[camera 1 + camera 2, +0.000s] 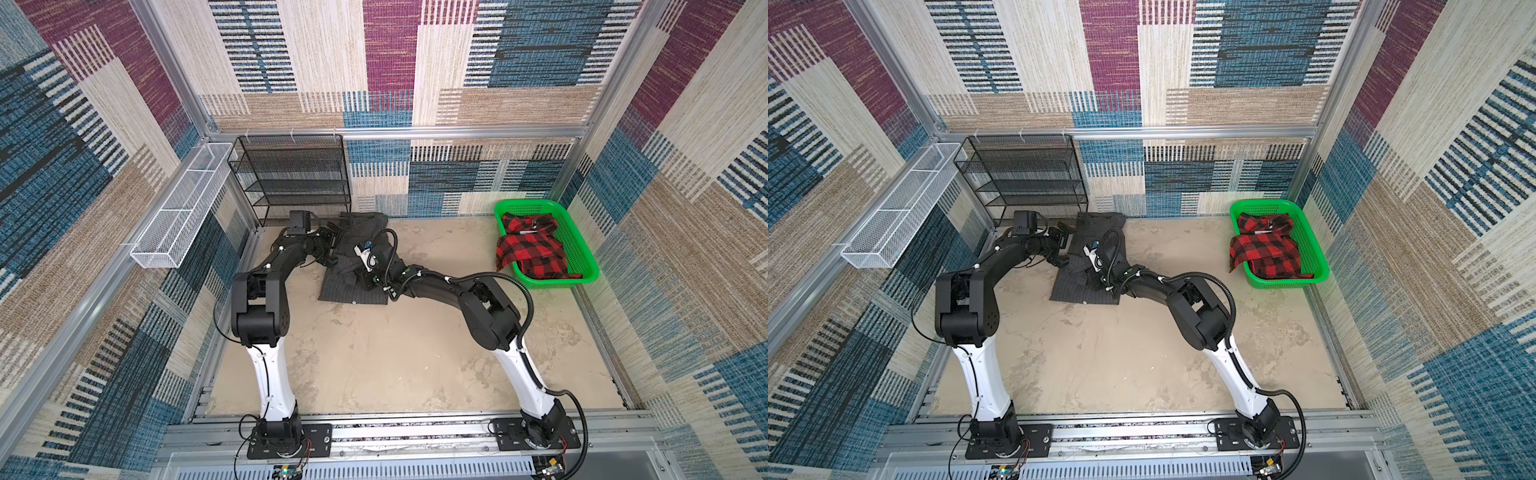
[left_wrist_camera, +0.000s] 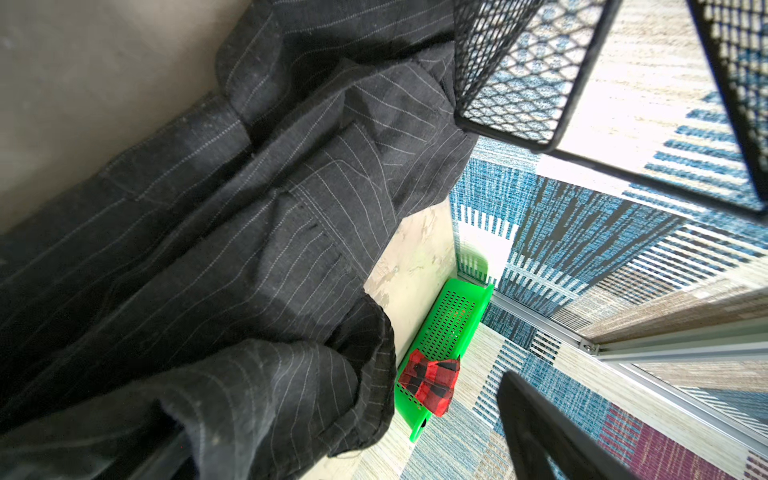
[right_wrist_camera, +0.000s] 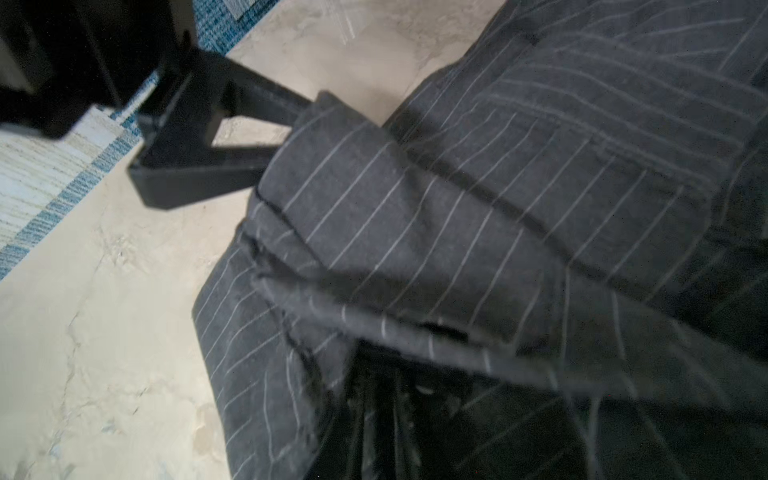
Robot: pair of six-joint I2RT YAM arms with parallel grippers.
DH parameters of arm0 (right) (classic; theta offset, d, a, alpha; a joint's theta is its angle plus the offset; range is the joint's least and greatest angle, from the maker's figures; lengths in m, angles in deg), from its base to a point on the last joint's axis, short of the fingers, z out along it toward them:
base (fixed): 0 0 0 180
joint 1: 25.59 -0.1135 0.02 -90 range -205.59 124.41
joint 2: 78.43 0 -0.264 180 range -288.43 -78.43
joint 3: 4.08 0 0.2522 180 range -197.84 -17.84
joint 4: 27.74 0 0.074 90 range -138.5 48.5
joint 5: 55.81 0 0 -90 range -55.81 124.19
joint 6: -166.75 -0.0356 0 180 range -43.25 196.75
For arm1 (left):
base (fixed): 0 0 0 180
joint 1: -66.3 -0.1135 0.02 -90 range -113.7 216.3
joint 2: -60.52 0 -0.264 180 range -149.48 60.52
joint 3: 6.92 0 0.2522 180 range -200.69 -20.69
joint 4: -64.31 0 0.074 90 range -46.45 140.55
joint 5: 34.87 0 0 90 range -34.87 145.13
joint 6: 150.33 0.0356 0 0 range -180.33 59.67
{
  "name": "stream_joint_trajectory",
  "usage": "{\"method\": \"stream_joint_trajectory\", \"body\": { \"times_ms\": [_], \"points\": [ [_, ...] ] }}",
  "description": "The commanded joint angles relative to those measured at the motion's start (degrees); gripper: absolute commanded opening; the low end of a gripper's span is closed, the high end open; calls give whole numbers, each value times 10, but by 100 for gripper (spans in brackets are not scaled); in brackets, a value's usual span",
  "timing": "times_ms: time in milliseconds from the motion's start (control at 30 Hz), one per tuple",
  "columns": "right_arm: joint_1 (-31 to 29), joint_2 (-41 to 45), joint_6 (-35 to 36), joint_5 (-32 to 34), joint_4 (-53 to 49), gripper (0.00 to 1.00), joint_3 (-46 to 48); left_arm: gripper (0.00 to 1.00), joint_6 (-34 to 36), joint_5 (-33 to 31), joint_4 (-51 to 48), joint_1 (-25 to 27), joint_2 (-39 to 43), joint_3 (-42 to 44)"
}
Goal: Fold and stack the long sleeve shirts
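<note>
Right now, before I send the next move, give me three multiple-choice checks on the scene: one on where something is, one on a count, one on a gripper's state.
1. Where is the red-and-black check shirt? A hung on the white wire tray; B on the black mesh rack; C in the green basket.
2. How many shirts are in view? A one; B two; C three.
3. How is the left gripper? A open; B shut on the check shirt; C shut on the basket's rim.
Answers: 1 C, it lies bunched in the basket, one part hanging over the rim. 2 B, the check shirt plus the pinstripe shirt on the table. 3 A, its jaws stand wide apart at the pinstripe shirt's edge.
</note>
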Motion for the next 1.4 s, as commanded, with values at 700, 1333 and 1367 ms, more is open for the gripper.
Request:
{"method": "stream_joint_trajectory", "body": {
  "times_ms": [700, 1333, 1367],
  "points": [
    [107, -227, -70, -88, -45, 18, -438, 99, -9, 10, 25, 0, 0, 10],
    [68, 68, -40, -97, 5, 29, 0, 99, 19, -9, 61, 0, 53, 45],
    [64, 68, -47, -106, 13, 28, 10, 97, 24, -10, 67, 2, 47, 41]
  ]
}}
